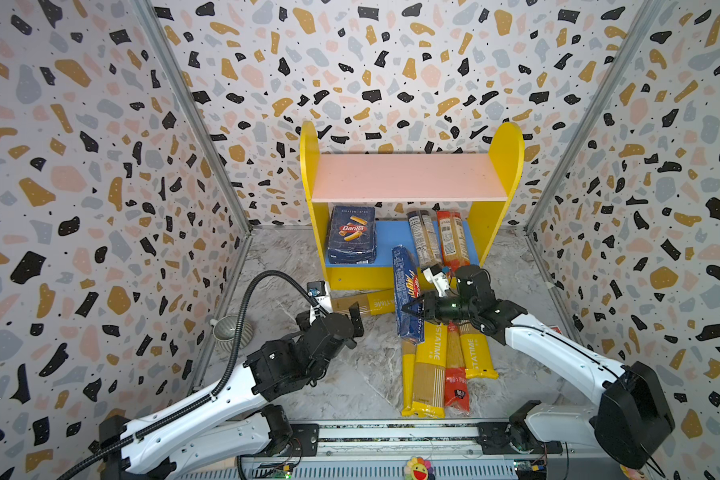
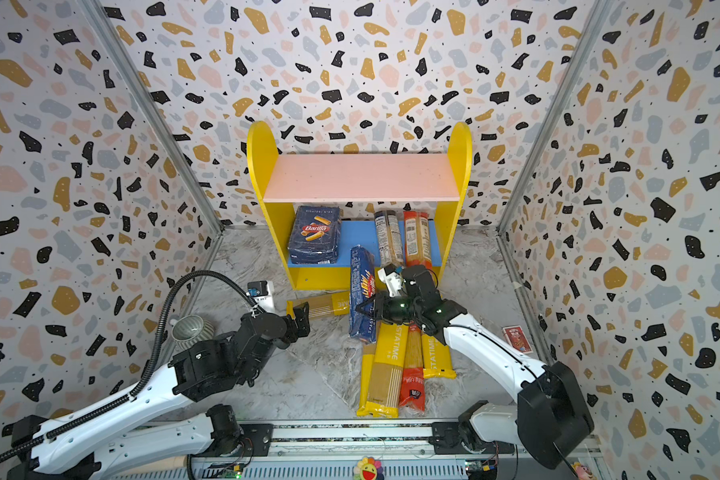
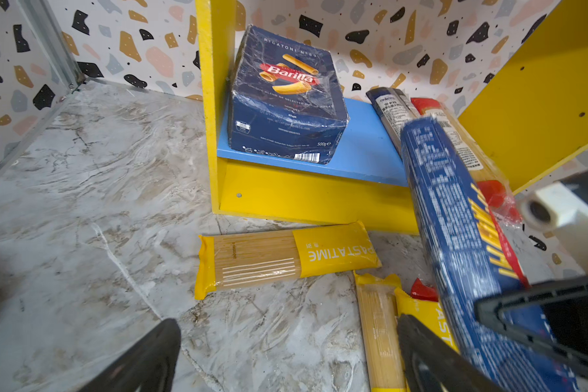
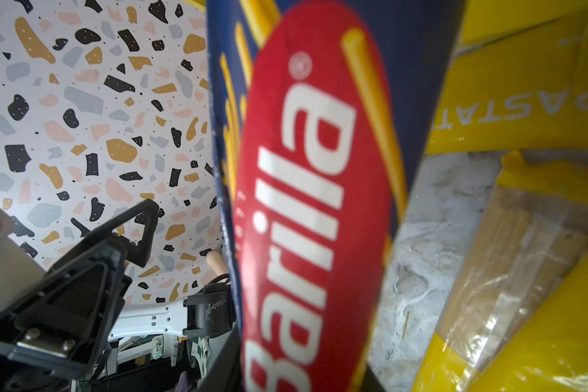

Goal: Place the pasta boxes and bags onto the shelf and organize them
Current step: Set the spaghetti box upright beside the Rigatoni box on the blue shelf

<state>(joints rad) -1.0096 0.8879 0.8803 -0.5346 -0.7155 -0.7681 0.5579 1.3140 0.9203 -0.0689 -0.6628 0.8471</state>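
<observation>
My right pincer (image 1: 411, 311) grips the long blue box (image 1: 404, 270) mid-frame; its raised end could shove the 2 shelved bags (image 1: 427, 243).

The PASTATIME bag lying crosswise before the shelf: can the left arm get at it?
Probably yes. The left gripper stands open right by the PASTATIME bag, nothing lies on it, and the spaghetti box held by the right gripper is off at one end.
</observation>
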